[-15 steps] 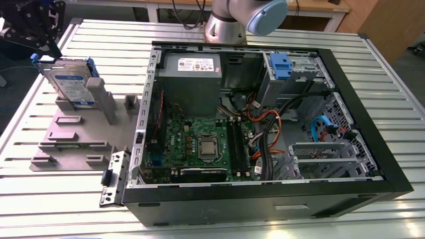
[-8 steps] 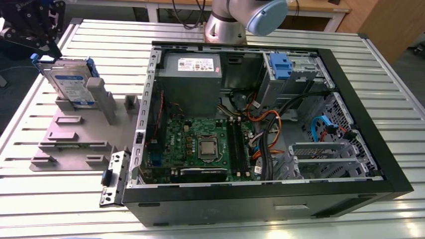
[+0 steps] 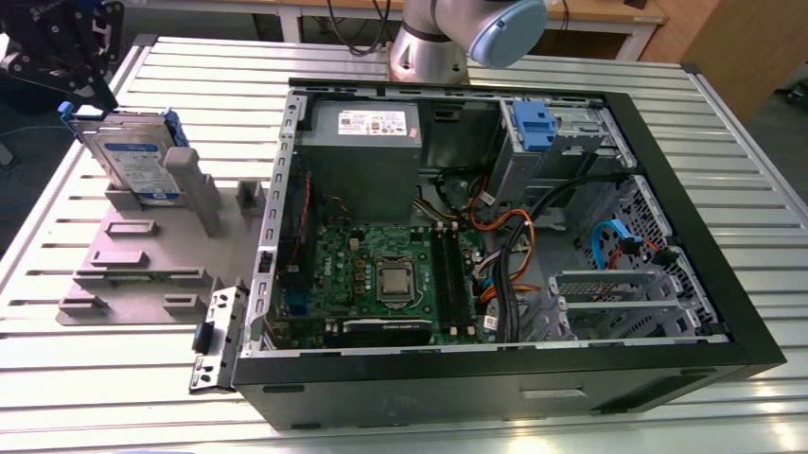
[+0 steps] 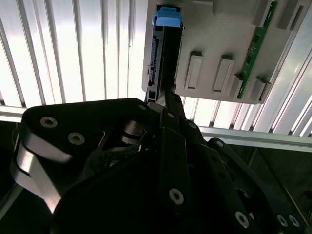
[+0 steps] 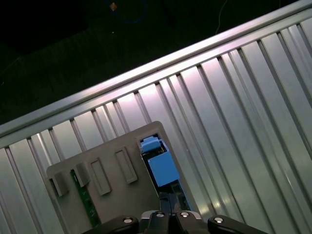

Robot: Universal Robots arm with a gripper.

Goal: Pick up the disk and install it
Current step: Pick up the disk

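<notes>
The disk (image 3: 136, 156) stands on edge, leaning a little, in a slot of the grey fixture plate (image 3: 139, 255) at the exterior view's left. It is silver with a white-and-blue label and a blue carrier. My gripper (image 3: 72, 95) hangs at the disk's upper far corner, right against its blue frame. In the second wrist view the disk (image 4: 163, 48) shows edge-on with a blue tab on its end, and the gripper (image 4: 166, 97) reaches its near end. In the first wrist view the disk's blue carrier (image 5: 161, 168) lies just beyond the gripper (image 5: 168, 209).
An open computer case (image 3: 707, 246) fills the middle of the slatted aluminium table (image 3: 189, 76). Inside are a grey power supply (image 3: 360, 142), a drive cage with a blue clip (image 3: 536, 128) and a green motherboard (image 3: 378, 274). A green memory stick (image 4: 256, 44) sits in the fixture plate.
</notes>
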